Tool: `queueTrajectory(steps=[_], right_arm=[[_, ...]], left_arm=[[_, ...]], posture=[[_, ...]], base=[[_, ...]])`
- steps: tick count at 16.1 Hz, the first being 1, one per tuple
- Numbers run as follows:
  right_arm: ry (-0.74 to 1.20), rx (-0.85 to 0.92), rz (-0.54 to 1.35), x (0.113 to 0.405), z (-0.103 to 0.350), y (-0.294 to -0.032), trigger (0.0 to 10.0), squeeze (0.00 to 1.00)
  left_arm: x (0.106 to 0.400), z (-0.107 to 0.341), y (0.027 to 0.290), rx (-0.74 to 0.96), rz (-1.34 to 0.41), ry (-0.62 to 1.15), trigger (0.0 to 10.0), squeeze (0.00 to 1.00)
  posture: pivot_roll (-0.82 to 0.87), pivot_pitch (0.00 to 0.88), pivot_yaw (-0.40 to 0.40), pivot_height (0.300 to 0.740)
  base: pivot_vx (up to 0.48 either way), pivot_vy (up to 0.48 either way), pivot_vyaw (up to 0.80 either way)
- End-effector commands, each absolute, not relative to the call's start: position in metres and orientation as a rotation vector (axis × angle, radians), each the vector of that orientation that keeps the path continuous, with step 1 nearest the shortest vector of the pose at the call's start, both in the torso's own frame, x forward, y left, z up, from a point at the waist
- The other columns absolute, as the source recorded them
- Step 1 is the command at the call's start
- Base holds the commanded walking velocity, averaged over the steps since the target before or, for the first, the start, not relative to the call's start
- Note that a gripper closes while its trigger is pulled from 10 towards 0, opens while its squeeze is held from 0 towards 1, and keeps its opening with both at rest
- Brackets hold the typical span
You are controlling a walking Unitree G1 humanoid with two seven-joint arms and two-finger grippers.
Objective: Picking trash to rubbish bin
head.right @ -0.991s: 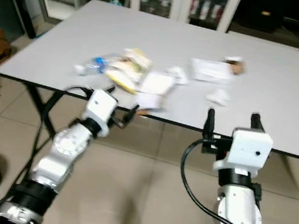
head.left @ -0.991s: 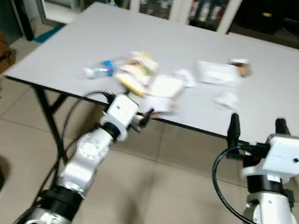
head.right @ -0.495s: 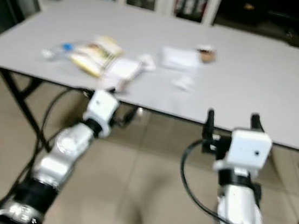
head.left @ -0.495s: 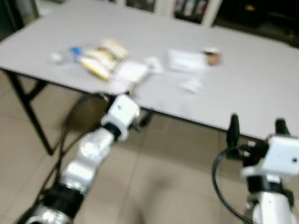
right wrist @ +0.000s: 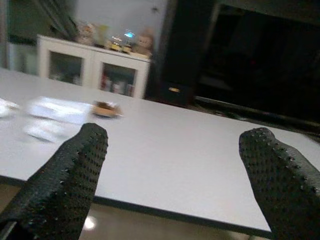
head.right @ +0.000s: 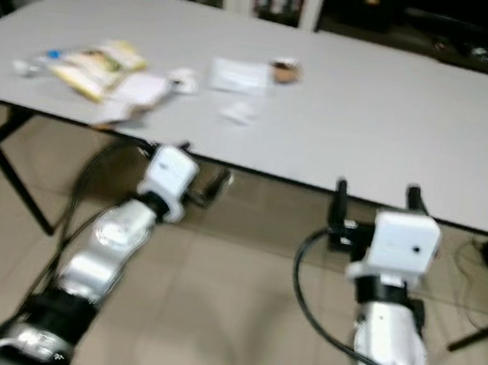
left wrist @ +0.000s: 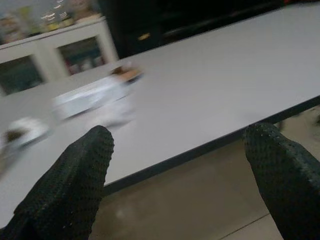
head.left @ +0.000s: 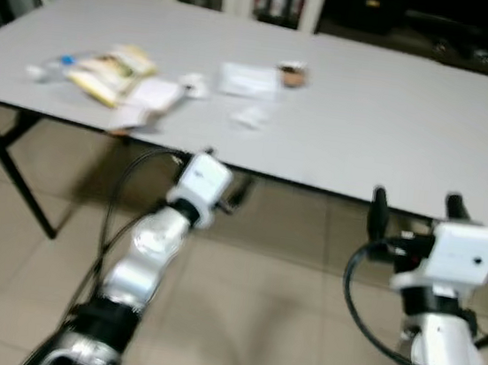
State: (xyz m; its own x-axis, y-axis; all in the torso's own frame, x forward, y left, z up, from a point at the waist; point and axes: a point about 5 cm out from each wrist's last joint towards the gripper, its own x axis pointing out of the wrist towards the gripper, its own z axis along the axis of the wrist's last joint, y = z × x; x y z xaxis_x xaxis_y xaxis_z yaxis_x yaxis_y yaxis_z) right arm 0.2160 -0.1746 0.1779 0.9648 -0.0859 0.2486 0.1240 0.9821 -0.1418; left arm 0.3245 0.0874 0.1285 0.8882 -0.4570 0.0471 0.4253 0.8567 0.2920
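Left eye view: blurred trash (head.left: 118,85) on grey table (head.left: 394,121).

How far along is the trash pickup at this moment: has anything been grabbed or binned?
Nothing looks done: the wrappers and bottle, the white packet and crumpled scraps all lie on the grey table. Nothing is in hand: the left gripper and right gripper are open and empty, held short of the table's near edge. All picking and binning remains.
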Motion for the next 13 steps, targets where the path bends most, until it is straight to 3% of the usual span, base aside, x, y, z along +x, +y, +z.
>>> queueTrajectory(steps=[1,4,8,13], right_arm=[[-0.263,-0.154,-0.091,0.2161,0.1813,-0.171,10.0,0.0],[-0.261,-0.153,-0.086,0.2159,0.1809,-0.17,10.0,0.0],[-0.255,-0.155,-0.072,0.2153,0.1797,-0.1682,10.0,0.0],[-0.255,-0.155,-0.068,0.2156,0.1802,-0.1679,10.0,0.0]], left_arm=[[0.3258,0.1288,0.0927,0.3,-0.452,-0.113,10.0,0.0],[0.3257,0.1271,0.0932,0.303,-0.448,-0.105,10.0,0.0],[0.3261,0.1283,0.0911,0.266,-0.442,-0.11,10.0,0.0],[0.3293,0.129,0.0893,0.247,-0.426,-0.097,10.0,0.0]], posture=[[0.11,0.065,-0.027,0.74],[0.11,0.069,-0.025,0.74],[0.1,0.077,-0.029,0.74],[0.1,0.082,-0.033,0.74]], base=[[0.0,-0.469,0.0],[0.0,-0.467,0.0],[0.0,0.0,0.0],[0.0,0.0,0.5]])
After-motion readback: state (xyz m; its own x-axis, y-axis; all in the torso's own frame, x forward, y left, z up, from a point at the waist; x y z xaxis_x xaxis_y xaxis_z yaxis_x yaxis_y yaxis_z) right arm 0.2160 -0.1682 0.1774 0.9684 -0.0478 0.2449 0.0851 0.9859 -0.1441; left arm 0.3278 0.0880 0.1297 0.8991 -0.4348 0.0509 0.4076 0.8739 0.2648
